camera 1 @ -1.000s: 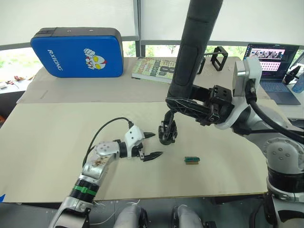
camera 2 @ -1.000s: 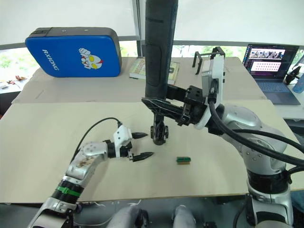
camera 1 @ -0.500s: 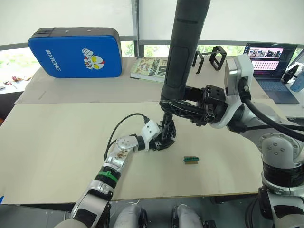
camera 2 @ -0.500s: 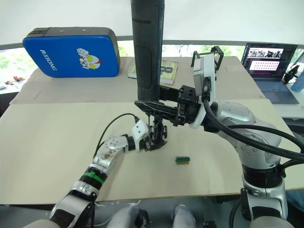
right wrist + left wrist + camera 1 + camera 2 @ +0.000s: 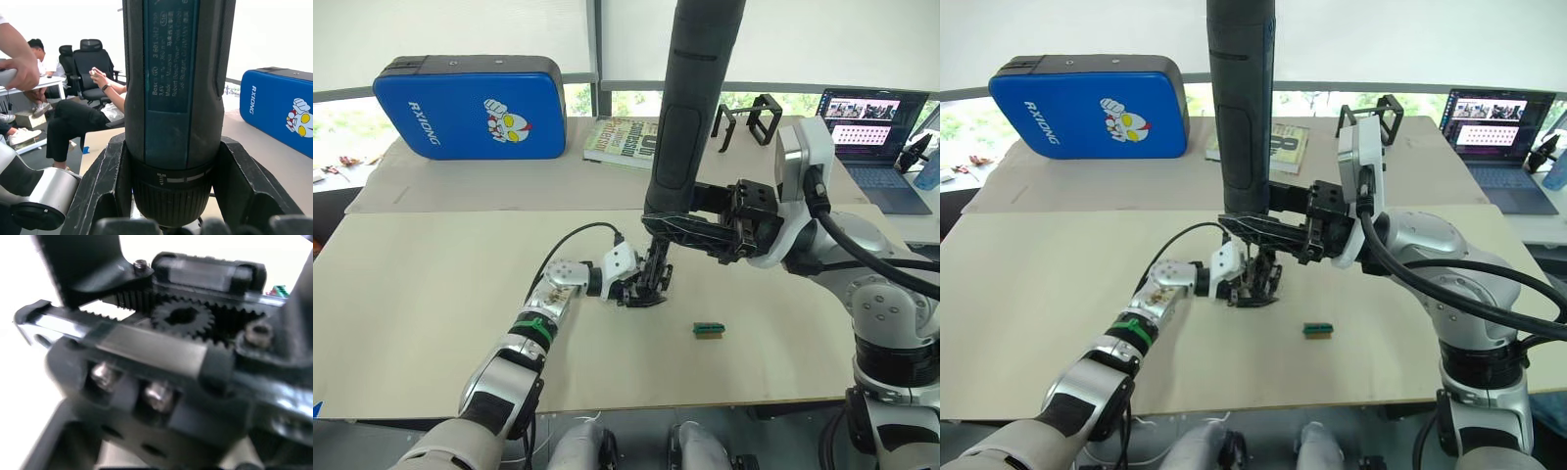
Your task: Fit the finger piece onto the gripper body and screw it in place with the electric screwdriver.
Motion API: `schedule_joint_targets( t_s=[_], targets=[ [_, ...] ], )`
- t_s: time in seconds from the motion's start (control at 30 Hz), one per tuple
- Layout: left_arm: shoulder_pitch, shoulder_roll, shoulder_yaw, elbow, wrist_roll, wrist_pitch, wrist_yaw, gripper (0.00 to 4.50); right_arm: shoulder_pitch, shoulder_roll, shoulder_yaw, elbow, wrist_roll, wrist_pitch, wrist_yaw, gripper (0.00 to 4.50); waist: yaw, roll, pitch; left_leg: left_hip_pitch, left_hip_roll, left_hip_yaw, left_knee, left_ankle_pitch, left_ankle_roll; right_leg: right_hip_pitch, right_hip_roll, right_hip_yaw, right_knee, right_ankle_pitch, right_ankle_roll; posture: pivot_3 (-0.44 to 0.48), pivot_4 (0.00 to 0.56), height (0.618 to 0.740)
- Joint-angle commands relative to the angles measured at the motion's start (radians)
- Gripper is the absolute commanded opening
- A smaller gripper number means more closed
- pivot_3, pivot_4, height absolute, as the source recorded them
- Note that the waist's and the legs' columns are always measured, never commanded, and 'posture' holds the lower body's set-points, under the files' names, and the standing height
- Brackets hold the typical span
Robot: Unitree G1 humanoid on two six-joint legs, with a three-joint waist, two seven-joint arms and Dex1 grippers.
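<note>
1. The worktop (image 5: 431,294) is a broad beige surface; its far edge carries a blue case (image 5: 475,106), a book (image 5: 622,142), open black frames (image 5: 754,119) and a laptop (image 5: 871,127) near the picture's right edge.
2. The electric screwdriver (image 5: 690,98) stands nearly upright with its long axis vertical and leaning slightly; its rounded top runs out of the picture, and its bit end points down at the worktop, where the tip is lost among dark parts.
3. The right end effector (image 5: 680,230) is clenched on the screwdriver's lower barrel; the right wrist view shows the two black fingers (image 5: 105,186) pressed against either side of the collar.
4. The left end effector (image 5: 631,289) sits low on the worktop against the gripper body (image 5: 656,279); whether its fingers are clamped or released I cannot tell.
5. The gripper body lies near the worktop's centre, directly under the screwdriver; the left wrist view shows a toothed gear, racks and screw heads up close, blurred.
6. The finger piece cannot be picked out from the black cluster.
7. A small green block (image 5: 709,330) lies apart, nearer the robot's right.
</note>
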Motion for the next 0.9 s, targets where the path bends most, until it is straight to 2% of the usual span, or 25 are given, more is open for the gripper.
schedule_joint_targets(
  t_s=[0.03, 0.13, 0.23, 0.53, 0.63, 0.73, 0.9],
  targets=[
    [0.089, -0.009, 0.032, -0.173, -0.047, 0.087, 0.048, 4.50, -0.027, 0.016, -0.013, -0.015, -0.015, -0.035, 0.018, 1.90, -0.002, 0.000, 0.000, 0.000, 0.000, 0.000, 0.000, 0.000, 0.000, 0.000, 0.000, 0.000, 0.000, 0.000, 0.000, 0.000, 0.150, 0.740],
    [0.191, -0.003, 0.036, -0.331, -0.054, 0.153, 0.096, 4.50, -0.038, 0.038, 0.007, 0.000, -0.054, -0.047, 0.028, 1.90, -0.006, 0.000, 0.000, 0.000, 0.000, 0.000, 0.000, 0.000, 0.000, 0.000, 0.000, 0.001, 0.001, 0.000, 0.000, 0.000, 0.150, 0.740],
    [0.238, 0.001, 0.043, -0.418, -0.053, 0.198, 0.144, 4.50, -0.056, 0.060, 0.023, 0.023, -0.097, -0.058, 0.042, 1.90, -0.004, 0.000, 0.000, 0.000, 0.000, 0.000, 0.000, 0.000, 0.000, 0.000, 0.000, 0.000, 0.000, 0.000, 0.000, 0.000, 0.150, 0.740],
    [0.244, 0.026, 0.055, -0.455, -0.061, 0.236, 0.186, 4.50, -0.079, 0.101, 0.063, 0.068, -0.202, -0.101, 0.108, 1.90, -0.003, 0.000, 0.000, 0.000, 0.000, 0.000, 0.000, 0.000, 0.000, 0.001, 0.001, 0.000, 0.001, 0.000, 0.000, 0.000, 0.150, 0.740],
    [0.245, 0.028, 0.053, -0.459, -0.070, 0.235, 0.173, 3.69, -0.074, 0.108, 0.072, 0.077, -0.240, -0.122, 0.128, 1.90, -0.003, 0.000, 0.000, 0.000, 0.000, 0.000, 0.000, 0.000, 0.000, 0.001, 0.001, -0.001, 0.001, 0.000, 0.000, 0.000, 0.150, 0.740],
    [0.251, 0.032, 0.047, -0.464, -0.071, 0.232, 0.161, 2.29, -0.066, 0.111, 0.082, 0.083, -0.277, -0.147, 0.153, 1.90, -0.003, 0.000, 0.000, 0.000, 0.000, 0.000, 0.000, 0.000, 0.000, 0.001, 0.001, -0.001, 0.001, 0.000, 0.000, 0.000, 0.150, 0.740],
    [0.253, 0.032, 0.041, -0.466, -0.073, 0.233, 0.161, 2.27, -0.058, 0.121, 0.084, 0.089, -0.301, -0.164, 0.172, 1.90, -0.005, 0.000, 0.000, 0.000, 0.000, 0.000, 0.000, 0.000, 0.000, 0.001, 0.001, -0.001, 0.001, 0.000, 0.000, 0.000, 0.150, 0.740]
  ],
)
